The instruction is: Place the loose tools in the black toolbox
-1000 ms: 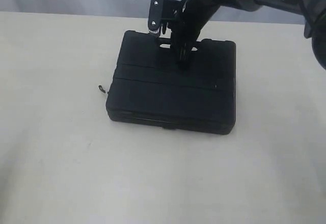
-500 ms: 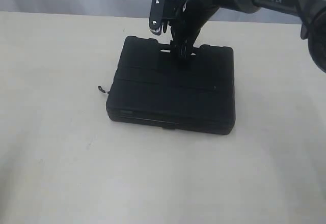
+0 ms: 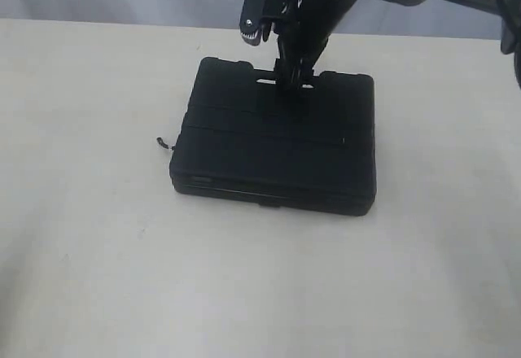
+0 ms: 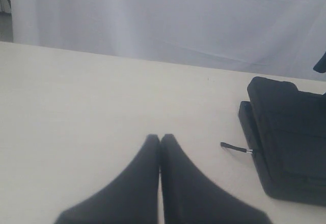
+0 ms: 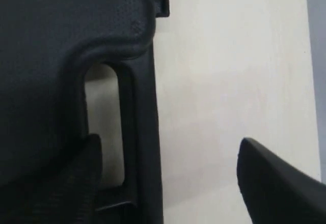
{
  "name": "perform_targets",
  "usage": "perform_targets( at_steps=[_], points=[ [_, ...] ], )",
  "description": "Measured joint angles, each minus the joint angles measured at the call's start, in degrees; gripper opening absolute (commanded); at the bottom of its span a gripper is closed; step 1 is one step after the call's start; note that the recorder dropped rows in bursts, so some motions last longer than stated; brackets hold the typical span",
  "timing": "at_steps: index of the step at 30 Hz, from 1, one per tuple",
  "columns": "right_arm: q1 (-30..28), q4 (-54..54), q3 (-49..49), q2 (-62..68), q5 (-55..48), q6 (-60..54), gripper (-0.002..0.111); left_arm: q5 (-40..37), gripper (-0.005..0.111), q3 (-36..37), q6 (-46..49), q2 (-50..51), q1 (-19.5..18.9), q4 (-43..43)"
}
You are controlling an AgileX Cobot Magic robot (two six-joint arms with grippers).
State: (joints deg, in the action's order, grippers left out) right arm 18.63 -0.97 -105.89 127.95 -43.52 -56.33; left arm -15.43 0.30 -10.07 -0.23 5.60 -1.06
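The black toolbox (image 3: 277, 142) lies closed and flat on the table, its slot handle (image 5: 138, 132) along the far edge. My right gripper (image 3: 293, 76) hangs open just over that handle. In the right wrist view one finger (image 5: 91, 155) is over the slot and the other (image 5: 265, 178) is over bare table, so the right gripper (image 5: 170, 150) straddles the handle bar without gripping it. My left gripper (image 4: 160, 138) is shut and empty, well above the table some way from the toolbox (image 4: 290, 132). The loose tools are out of view.
A thin dark tip (image 3: 165, 141) pokes out from the toolbox's left side onto the table; the same tip (image 4: 234, 147) shows in the left wrist view. The cream table (image 3: 98, 252) spreads all round the box. A pale curtain (image 4: 168, 15) hangs behind.
My right gripper has opened and risen a little, letting go of the handle and staying just above it. The toolbox shifted slightly and now lies still.
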Motion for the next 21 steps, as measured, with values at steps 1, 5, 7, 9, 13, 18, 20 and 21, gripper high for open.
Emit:
perform_targets(
  at_steps=[1, 5, 7, 9, 13, 18, 20, 21],
  points=[
    [0.0, 0.0, -0.29, -0.43, -1.48, 0.29, 0.058, 0.0, 0.0, 0.0, 0.0, 0.0, 0.0, 0.0],
    [0.0, 0.39, -1.26, -1.95, -8.29, 1.98, 0.056, 0.0, 0.0, 0.0, 0.0, 0.0, 0.0, 0.0],
    [0.0, 2.05, -2.11, -2.44, -11.41, 2.83, 0.056, 0.0, 0.0, 0.0, 0.0, 0.0, 0.0, 0.0],
    [0.1, 4.17, -3.36, -3.41, -14.07, 3.45, 0.056, 0.0, 0.0, 0.0, 0.0, 0.0, 0.0, 0.0],
    [0.31, 7.41, -5.95, -5.93, -18.62, 4.95, 0.056, 0.0, 0.0, 0.0, 0.0, 0.0, 0.0, 0.0],
    [0.34, 8.22, -7.62, -10.42, -24.76, 8.4, 0.046, 0.0, 0.0, 0.0, 0.0, 0.0, 0.0, 0.0],
    [0.34, 8.22, -6.75, -13.08, -25.27, 11.04, 0.031, 0.0, 0.0, 0.0, 0.0, 0.0, 0.0, 0.0],
    [0.34, 8.22, -5.58, -15.07, -25.38, 11.9, 0.023, 0.0, 0.0, 0.0, 0.0, 0.0, 0.0, 0.0]
  ],
)
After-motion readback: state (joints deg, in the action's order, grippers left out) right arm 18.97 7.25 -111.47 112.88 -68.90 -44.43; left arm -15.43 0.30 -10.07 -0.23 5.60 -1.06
